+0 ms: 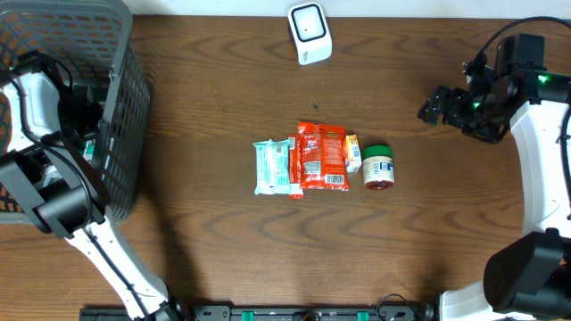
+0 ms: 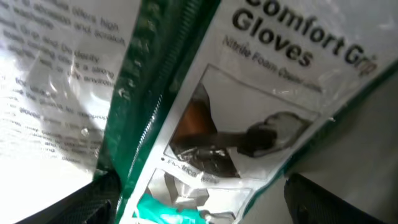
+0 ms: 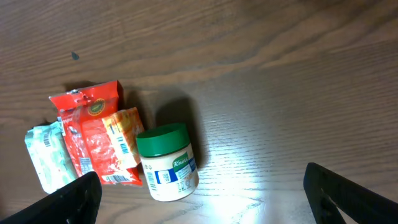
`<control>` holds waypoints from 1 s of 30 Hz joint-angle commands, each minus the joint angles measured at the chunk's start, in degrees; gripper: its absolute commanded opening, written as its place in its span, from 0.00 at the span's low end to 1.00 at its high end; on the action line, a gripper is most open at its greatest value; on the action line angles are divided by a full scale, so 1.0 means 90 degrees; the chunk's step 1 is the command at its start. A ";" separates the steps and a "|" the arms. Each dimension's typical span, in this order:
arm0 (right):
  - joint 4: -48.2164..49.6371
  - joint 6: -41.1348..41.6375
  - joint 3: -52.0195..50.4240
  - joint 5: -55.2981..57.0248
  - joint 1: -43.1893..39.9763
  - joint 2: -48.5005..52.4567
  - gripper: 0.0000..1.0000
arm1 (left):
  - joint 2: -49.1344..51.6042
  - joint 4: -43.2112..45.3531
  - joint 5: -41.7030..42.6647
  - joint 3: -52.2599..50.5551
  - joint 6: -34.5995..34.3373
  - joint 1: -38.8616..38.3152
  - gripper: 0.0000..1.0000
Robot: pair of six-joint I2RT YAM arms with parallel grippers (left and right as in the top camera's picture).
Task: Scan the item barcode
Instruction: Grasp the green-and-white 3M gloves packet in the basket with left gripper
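One grey basket | gloves pack inside | jar: green lid on

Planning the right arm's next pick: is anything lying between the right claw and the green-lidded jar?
Nothing visible does. The right claw hangs open above the table, and only bare wood lies between it and the green-lidded jar. The orange packet and red pouch sit on the jar's far side, away from that claw.

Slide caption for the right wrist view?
Open right hand above green-lidded white jar, red pouch, orange packet and pale green pack on wooden table.
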 commanded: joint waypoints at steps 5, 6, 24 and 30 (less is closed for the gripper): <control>-0.0007 -0.0019 -0.0002 -0.0049 -0.0073 -0.0066 0.99 | 0.0350 0.0510 0.0085 -0.0908 0.0109 0.0017 0.53; -0.0005 -0.0019 0.0000 -0.0049 -0.0073 -0.0066 0.99 | 0.0325 0.0510 0.0085 -0.0889 0.0075 0.0017 0.47; -0.0007 -0.0019 -0.0002 -0.0049 -0.0073 -0.0066 0.99 | -0.1469 0.0699 -0.0119 -0.0223 -0.0537 0.0017 0.07; -0.0007 -0.0019 -0.0002 -0.0049 -0.0073 -0.0066 0.99 | -0.3062 0.1387 -0.0886 -0.0223 -0.0940 0.0017 0.07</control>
